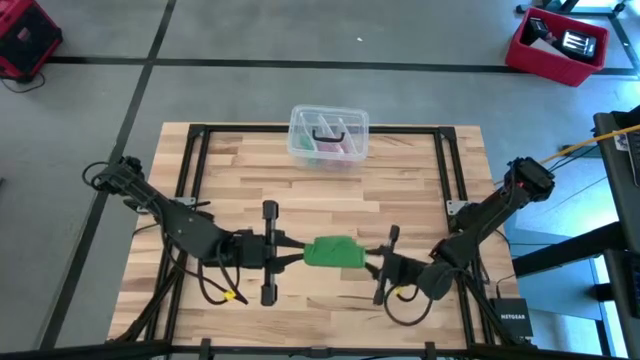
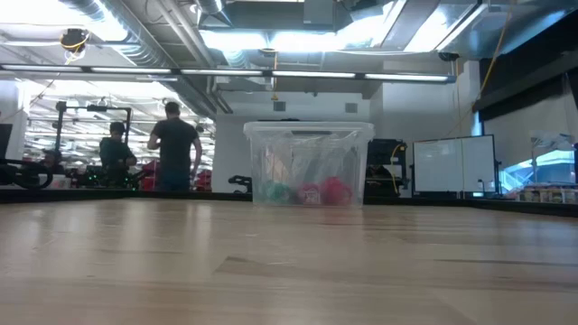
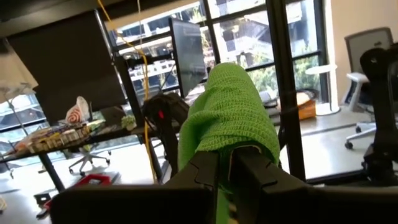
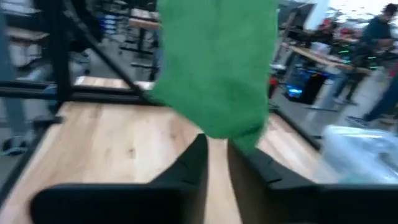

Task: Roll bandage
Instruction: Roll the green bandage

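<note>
The bright green bandage [image 1: 332, 252] is a short, bunched wad of fabric above the middle of the table, between my two grippers. My left gripper [image 1: 296, 254] is at its left end and my right gripper [image 1: 366, 262] at its right end, the left shut on it and the right opening. The bandage fills the middle of the left wrist view [image 3: 227, 118] and the top of the right wrist view [image 4: 214, 68]. The low view shows neither the grippers nor the bandage. My left gripper pinches the bandage's left end [image 3: 224, 152] between its two fingers, coming level from the table's left. The fabric there is several bunched layers and stretches away from the fingers toward the other arm. My right gripper is opening to let go of the bandage's right end at its lower edge [image 4: 231, 138], coming level from the table's right. Bare table wood shows beyond the fabric.
A clear plastic box [image 1: 328, 135] with pink, green and dark items stands at the table's far middle; it also shows in the low view [image 2: 307, 162]. Black frame bars [image 1: 195, 160] run along the table's sides. People stand in the room beyond [image 2: 173, 149].
</note>
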`<act>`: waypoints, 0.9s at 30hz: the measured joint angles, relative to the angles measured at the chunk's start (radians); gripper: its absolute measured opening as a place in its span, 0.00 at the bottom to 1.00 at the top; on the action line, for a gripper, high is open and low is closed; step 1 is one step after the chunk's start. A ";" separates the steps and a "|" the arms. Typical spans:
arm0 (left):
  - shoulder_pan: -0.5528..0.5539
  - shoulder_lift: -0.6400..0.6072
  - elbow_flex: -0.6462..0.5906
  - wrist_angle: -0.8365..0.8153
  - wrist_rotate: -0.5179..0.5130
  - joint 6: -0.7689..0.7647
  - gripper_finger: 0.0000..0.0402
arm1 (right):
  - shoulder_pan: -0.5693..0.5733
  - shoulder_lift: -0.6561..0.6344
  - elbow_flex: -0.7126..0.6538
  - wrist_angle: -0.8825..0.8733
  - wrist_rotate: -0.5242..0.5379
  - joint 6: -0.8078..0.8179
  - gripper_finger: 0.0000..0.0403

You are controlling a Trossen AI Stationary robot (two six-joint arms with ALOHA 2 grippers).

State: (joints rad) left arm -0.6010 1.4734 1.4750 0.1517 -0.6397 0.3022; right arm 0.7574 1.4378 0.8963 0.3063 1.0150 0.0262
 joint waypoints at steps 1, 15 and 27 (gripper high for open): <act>0.000 0.000 0.000 -0.008 -0.001 0.000 0.04 | 0.009 -0.018 0.000 -0.011 0.021 -0.001 0.20; 0.068 0.011 0.000 0.021 -0.107 -0.067 0.04 | 0.076 -0.086 0.001 0.263 -0.142 -0.230 0.55; 0.087 0.024 0.000 0.021 -0.086 -0.123 0.04 | -0.123 0.114 0.130 0.676 -0.215 -0.638 0.46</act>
State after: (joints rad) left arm -0.5141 1.4979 1.4754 0.1722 -0.7253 0.1787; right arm 0.6343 1.5519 1.0259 0.9825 0.7999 -0.6117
